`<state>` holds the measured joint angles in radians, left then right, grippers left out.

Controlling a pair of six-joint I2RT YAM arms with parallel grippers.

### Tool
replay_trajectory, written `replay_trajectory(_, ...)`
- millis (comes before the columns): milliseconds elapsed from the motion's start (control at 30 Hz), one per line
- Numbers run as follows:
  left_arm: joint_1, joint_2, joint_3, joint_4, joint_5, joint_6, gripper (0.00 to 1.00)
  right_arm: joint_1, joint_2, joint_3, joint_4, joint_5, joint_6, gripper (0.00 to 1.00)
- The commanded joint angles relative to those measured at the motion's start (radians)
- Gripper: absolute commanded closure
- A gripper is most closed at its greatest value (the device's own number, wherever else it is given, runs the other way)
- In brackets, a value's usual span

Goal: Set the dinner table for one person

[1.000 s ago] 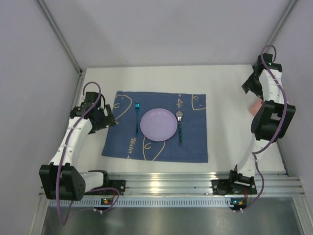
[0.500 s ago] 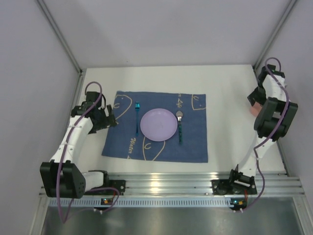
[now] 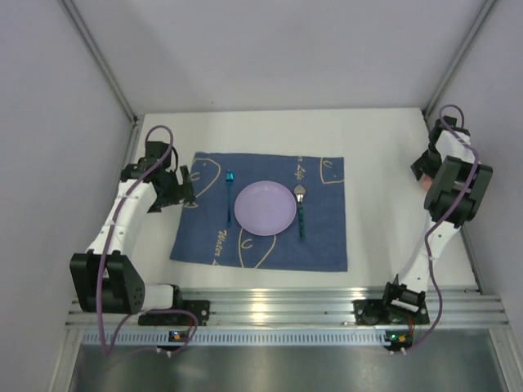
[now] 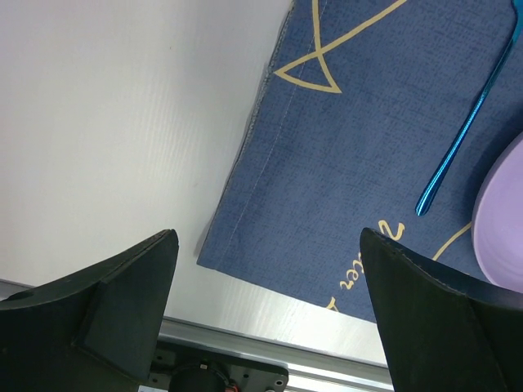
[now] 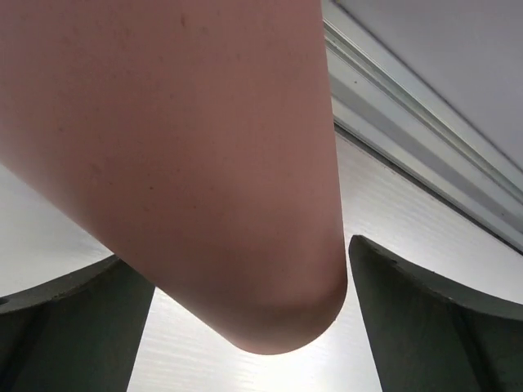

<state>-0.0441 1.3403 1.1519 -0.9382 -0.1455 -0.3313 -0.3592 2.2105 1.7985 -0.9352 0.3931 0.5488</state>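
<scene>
On the white dinner table lies a blue mat with a lilac plate in its middle. A blue fork lies left of the plate and a spoon right of it. My left gripper hangs open over the mat's left edge, with nothing between its fingers. At the table's far right stands a pink cup. My right gripper is open around it: the cup fills the space between the fingers, with a gap on the right side.
A ridged aluminium rail runs along the near edge, and it shows below the mat in the left wrist view. Frame posts and grey walls close in both sides. The cup stands close to the right-hand frame rail.
My right arm has swung outward and down, bringing its open fingers around the pink cup. The left arm has drifted a little toward the far side, still open.
</scene>
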Motion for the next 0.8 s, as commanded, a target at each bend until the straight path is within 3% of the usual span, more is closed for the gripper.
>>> replay_trajectory(0,-0.003,0.013,0.051,-0.008,0.011,0.025,0.02,-0.009,0.012,0.027,0.056,0.000,-0.030,0.00)
replay_trajectory(333,-0.005,0.011,0.040,-0.025,0.018,0.021,0.02,-0.026,0.001,0.028,0.114,-0.034,-0.101,0.04)
replay_trajectory(367,-0.005,0.010,0.039,-0.025,0.017,0.021,0.02,-0.029,0.009,0.032,0.119,-0.058,-0.102,0.08)
replay_trajectory(433,-0.007,0.008,0.039,-0.027,0.015,0.018,0.02,-0.030,0.026,0.033,0.139,-0.086,-0.121,0.39)
replay_trajectory(467,-0.007,0.007,0.039,-0.027,0.015,0.015,0.02,-0.030,0.031,0.033,0.144,-0.103,-0.124,0.57)
replay_trajectory(500,-0.007,0.005,0.037,-0.030,0.015,0.014,0.02,-0.030,0.037,0.036,0.148,-0.108,-0.138,0.84)
replay_trajectory(567,-0.007,0.000,0.031,-0.028,0.014,0.011,0.02,-0.030,0.034,0.036,0.148,-0.117,-0.139,1.00)
replay_trajectory(733,-0.014,-0.021,0.006,0.008,0.029,-0.008,0.02,0.011,-0.101,-0.054,0.177,-0.221,-0.153,1.00)
replay_trajectory(767,-0.016,-0.026,0.003,0.019,0.050,-0.018,0.02,0.028,-0.141,-0.088,0.199,-0.306,-0.150,1.00)
